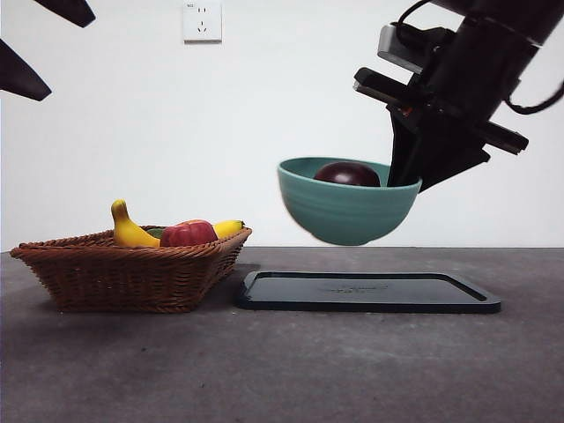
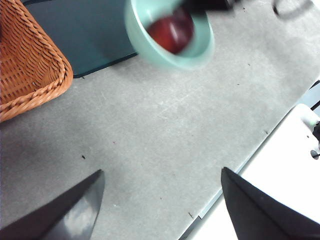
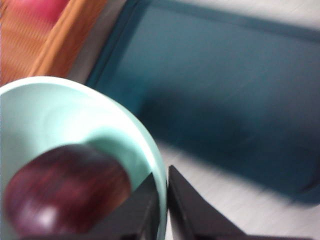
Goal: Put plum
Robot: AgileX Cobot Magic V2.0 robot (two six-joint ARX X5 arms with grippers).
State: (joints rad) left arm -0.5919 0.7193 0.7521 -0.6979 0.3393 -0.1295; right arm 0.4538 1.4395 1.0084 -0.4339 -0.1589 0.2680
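You are in the carrying step: the right gripper (image 1: 407,176) has the teal bowl (image 1: 345,211) lifted clear of the surface (image 1: 282,370), hanging above the dark tray (image 1: 370,293), and the plum (image 1: 347,174) rides inside the bowl. The right wrist view shows its fingers (image 3: 186,210) pinched on the bowl's rim, one inside the wall and one outside. The plum itself is not gripped; it sits loose in the bowl's hollow, just beside the inner finger but apart from it as far as you can judge (that view is blurred).

Your next move, by my reading, is to lower the bowl level onto the tray and only then release the rim; a tilt could roll the plum out.

The left gripper (image 2: 160,210) waits high above the bare surface with its fingers wide apart, holding nothing. The wicker basket (image 1: 132,269) of fruit stands beside the tray.
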